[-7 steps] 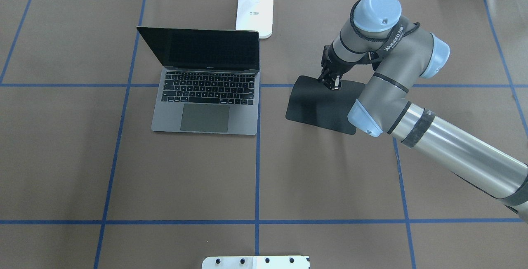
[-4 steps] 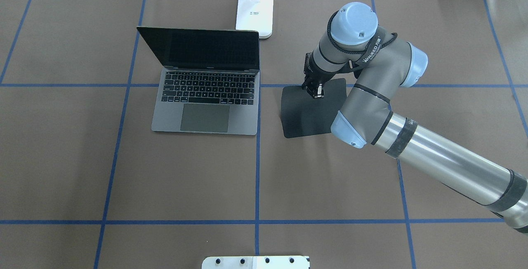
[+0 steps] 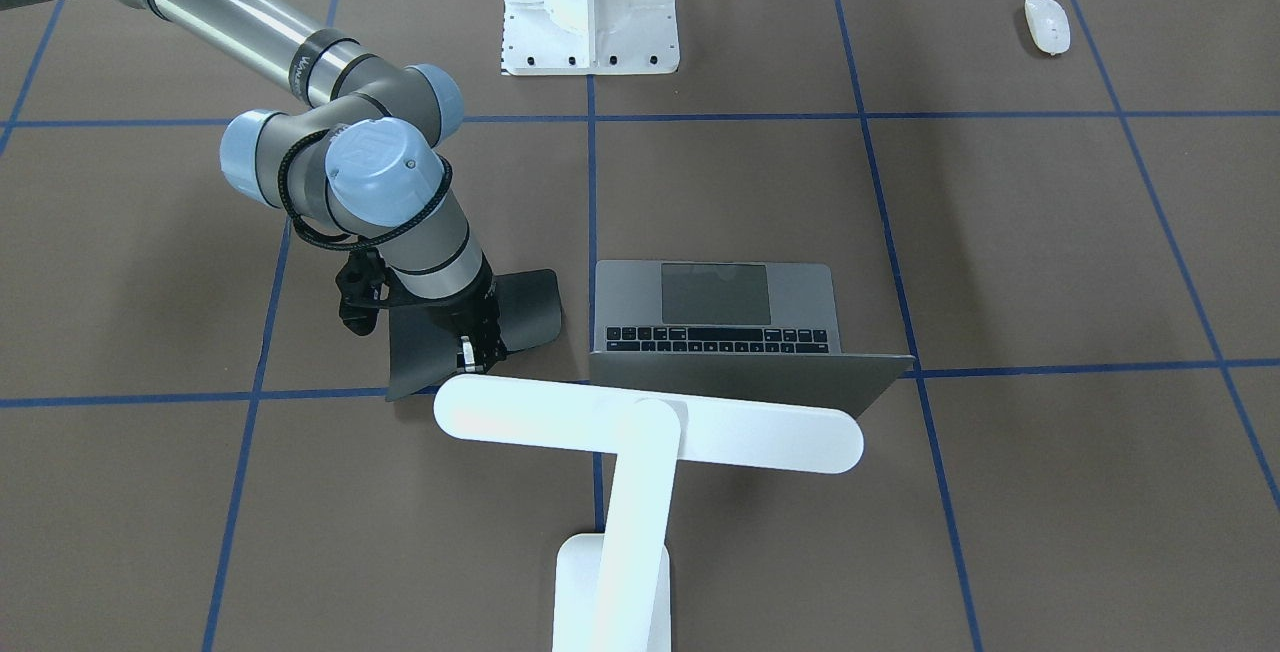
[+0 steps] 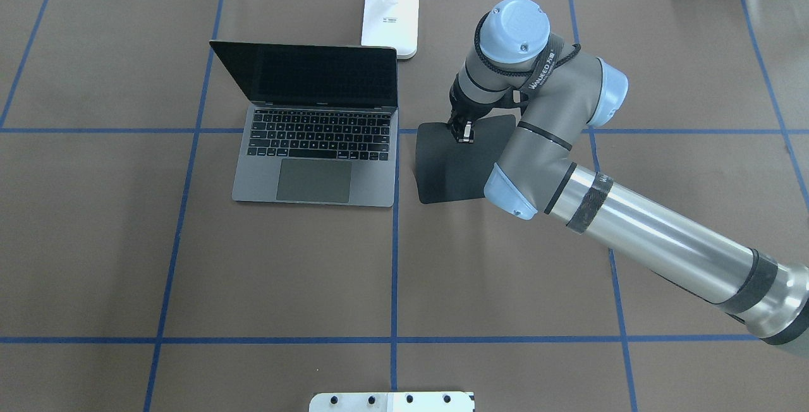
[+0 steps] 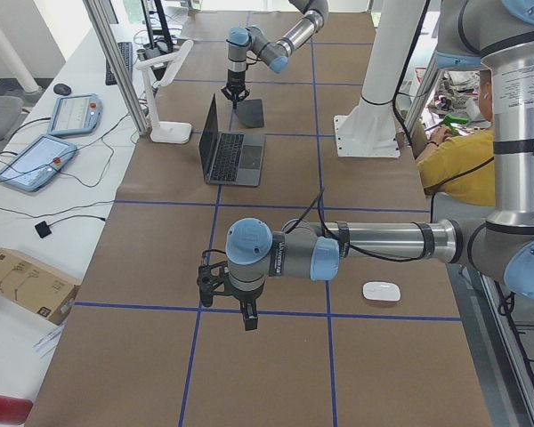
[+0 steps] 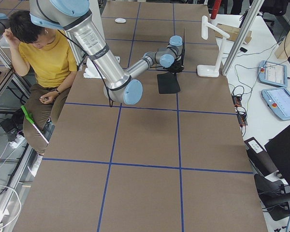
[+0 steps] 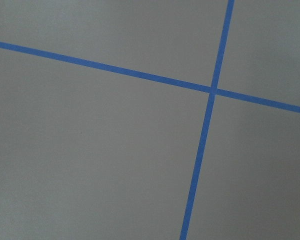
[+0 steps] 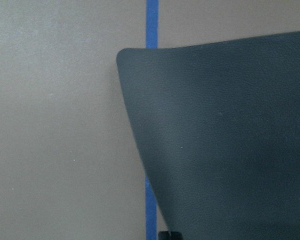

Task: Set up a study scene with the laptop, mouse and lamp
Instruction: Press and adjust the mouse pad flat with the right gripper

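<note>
- The right end effector (image 4: 463, 132) is pinching the upper edge of a black pad (image 4: 445, 172), just right of centre in the overhead view, with its fingers pressed together on that edge.
- The pad is hanging tilted with the gripped edge raised. It is just beside the laptop's right side and not touching it.
- The laptop (image 4: 314, 146) is sitting open on the table (image 4: 284, 260), left of centre in the overhead view, with its screen dark and its trackpad toward the bottom of the frame.
- The lamp (image 3: 640, 427) is standing at the lower centre of the front-facing view, its bar head lying across the laptop lid's top edge there.
- The mouse (image 3: 1047, 25) is lying at the upper right of the front-facing view, well apart from the laptop and the pad.
- The left end effector (image 5: 248, 318) is hovering over the table at the lower centre of the left side view, near the mouse. I cannot tell whether its fingers are spread or pressed together.
- The left wrist view is showing only the table surface and two crossing blue tape lines (image 7: 205, 145).
</note>
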{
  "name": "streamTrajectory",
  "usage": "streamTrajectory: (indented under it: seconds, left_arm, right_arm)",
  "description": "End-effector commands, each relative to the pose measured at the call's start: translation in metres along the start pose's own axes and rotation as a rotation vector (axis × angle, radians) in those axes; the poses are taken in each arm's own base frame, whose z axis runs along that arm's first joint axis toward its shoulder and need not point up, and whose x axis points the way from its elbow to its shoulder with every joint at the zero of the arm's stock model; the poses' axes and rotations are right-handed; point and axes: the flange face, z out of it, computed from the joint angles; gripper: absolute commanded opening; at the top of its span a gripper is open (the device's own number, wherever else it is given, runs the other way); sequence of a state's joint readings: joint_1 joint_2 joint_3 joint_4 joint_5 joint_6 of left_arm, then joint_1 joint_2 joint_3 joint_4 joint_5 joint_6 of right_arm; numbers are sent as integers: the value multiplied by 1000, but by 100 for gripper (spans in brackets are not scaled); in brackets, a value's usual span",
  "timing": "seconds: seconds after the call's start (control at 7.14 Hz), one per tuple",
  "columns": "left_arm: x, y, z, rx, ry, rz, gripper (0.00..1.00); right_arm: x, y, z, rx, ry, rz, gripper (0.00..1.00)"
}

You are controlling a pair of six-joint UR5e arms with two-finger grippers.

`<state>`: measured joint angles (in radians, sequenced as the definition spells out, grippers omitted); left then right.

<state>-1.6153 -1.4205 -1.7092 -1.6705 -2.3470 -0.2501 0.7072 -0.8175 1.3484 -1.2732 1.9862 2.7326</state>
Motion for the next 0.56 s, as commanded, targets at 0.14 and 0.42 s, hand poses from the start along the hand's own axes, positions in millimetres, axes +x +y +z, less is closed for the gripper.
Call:
streamTrajectory:
  seconds: [0.14, 0.42]
  left_arm:
    - [0, 0, 0, 1, 0, 1, 100]
    - [0, 0, 0, 1, 0, 1, 100]
  right_arm:
    - [0, 11, -1, 7, -55, 142, 0]
    - [1, 9, 5, 17, -58, 152, 0]
